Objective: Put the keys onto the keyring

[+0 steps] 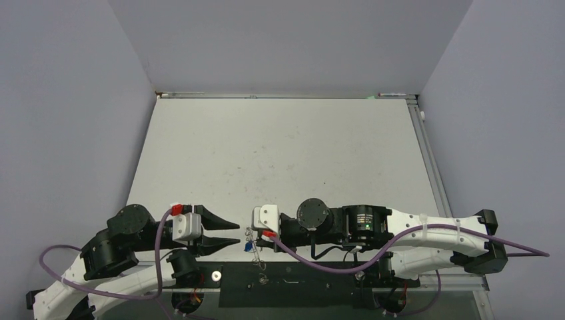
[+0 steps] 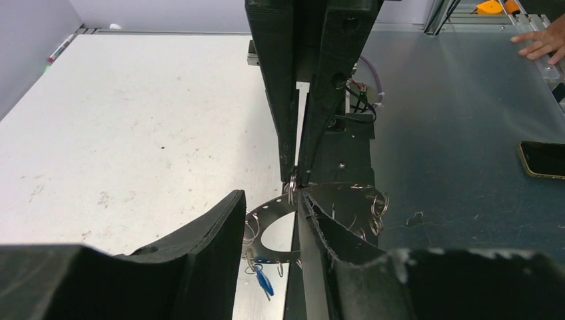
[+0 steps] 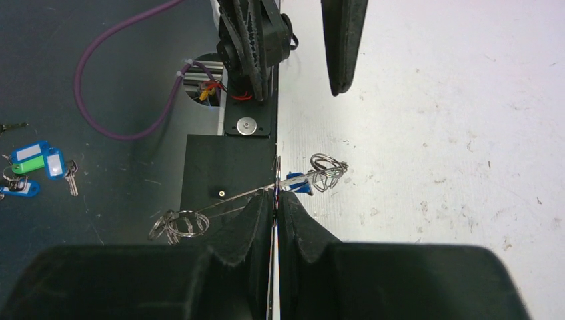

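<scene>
Over on the left, the left gripper [image 1: 236, 233] is seen pointing right, high over the near edge of the white table [image 1: 280, 153], with its jaws parted. From its own wrist camera, its two black fingers [image 2: 200, 250] are placed either side of the keyring [image 2: 273, 215] and nothing is clamped by them; whether the ring is brushed by one finger can't really be told. The keyring is held up off the table in the gap between the two grippers, right about where the white top meets the dark base plate [image 3: 220, 167], and its rim is fringed with little wire loops [image 3: 328, 170]. A blue key [image 2: 264, 280] is seen hanging just below the ring. Moving right, the right gripper [image 3: 275, 200] is shut tight on the ring's rim, and from its wrist camera the ring is seen edge-on, pinched between the pads. Further right in the left wrist view, a phone [image 2: 543, 159] is laid flat on the dark surface, and a person's hand [image 2: 540, 43] is seen up in the top corner.
</scene>
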Controlling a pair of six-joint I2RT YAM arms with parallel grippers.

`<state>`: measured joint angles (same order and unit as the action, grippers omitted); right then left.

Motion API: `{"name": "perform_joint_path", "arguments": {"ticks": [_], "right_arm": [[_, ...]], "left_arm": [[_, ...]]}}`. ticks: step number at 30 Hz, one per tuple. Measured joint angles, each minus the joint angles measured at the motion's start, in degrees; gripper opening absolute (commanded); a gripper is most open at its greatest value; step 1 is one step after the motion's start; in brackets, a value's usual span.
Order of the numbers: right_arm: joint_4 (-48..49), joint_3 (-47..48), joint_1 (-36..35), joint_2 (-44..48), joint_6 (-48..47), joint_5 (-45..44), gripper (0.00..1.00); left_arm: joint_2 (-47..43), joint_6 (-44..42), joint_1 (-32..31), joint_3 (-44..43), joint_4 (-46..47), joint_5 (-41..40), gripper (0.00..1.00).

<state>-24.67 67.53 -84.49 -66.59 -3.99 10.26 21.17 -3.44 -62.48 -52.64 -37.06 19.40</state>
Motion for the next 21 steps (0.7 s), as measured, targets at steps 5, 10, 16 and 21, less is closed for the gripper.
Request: {"name": "perform_joint_path", "arguments": {"ticks": [5, 10, 16, 21], "right_arm": [[-0.09, 0.00, -0.31, -0.02, -0.07, -0.61, 0.05], [-0.09, 0.00, -0.37, -0.04, -0.09, -0.85, 0.05], [-0.09, 0.09, -0.37, -0.31, -0.09, -1.05, 0.05], [-0.11, 0.63, -0.61, -1.01, -0.09, -1.14, 0.05]], "left_arm": [[0.37, -0.24, 0.00, 0.04, 0.31, 1.53, 0.29], [1.68, -0.24, 0.00, 1.86, 0.94, 2.10, 0.29], [2.38, -0.22, 0.00, 4.04, 1.99, 2.10, 0.33], [2.43, -0.13, 0.00, 5.09, 4.48, 2.32, 0.30]]}}
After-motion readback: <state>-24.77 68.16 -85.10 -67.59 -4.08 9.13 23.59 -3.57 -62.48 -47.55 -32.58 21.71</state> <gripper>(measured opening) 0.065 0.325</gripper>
